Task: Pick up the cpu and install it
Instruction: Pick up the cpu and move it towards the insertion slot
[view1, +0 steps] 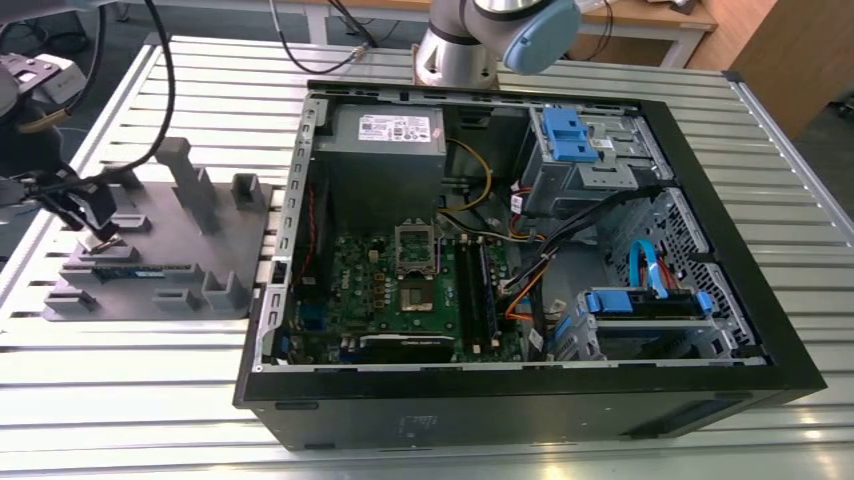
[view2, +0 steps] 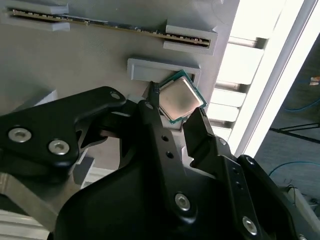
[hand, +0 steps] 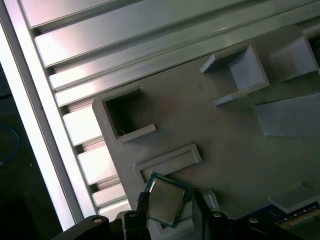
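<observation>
The cpu (view2: 181, 97) is a small silver square chip with a thin dark rim, sitting tilted between the two black fingers of my gripper (view2: 177, 104). The fingers press on its opposite edges, just over a small raised pocket of the grey tray (view2: 75, 65). In the first wrist view the cpu (hand: 164, 201) shows the same way, held in the gripper (hand: 169, 199) near the tray's (hand: 225, 140) edge. In the exterior view the gripper (view1: 100, 238) hangs low over the tray (view1: 174, 215) at the exterior view's left. The motherboard's socket frame (view1: 416, 252) lies inside the open computer case.
A long dark memory stick (view2: 100, 22) rests in tray holders beside the gripper. The tray carries several upright grey fixtures (view1: 187, 175). The open black computer case (view1: 534, 270) holds cables, blue drive bays and a power supply. The table is ribbed metal slats (view1: 200, 90).
</observation>
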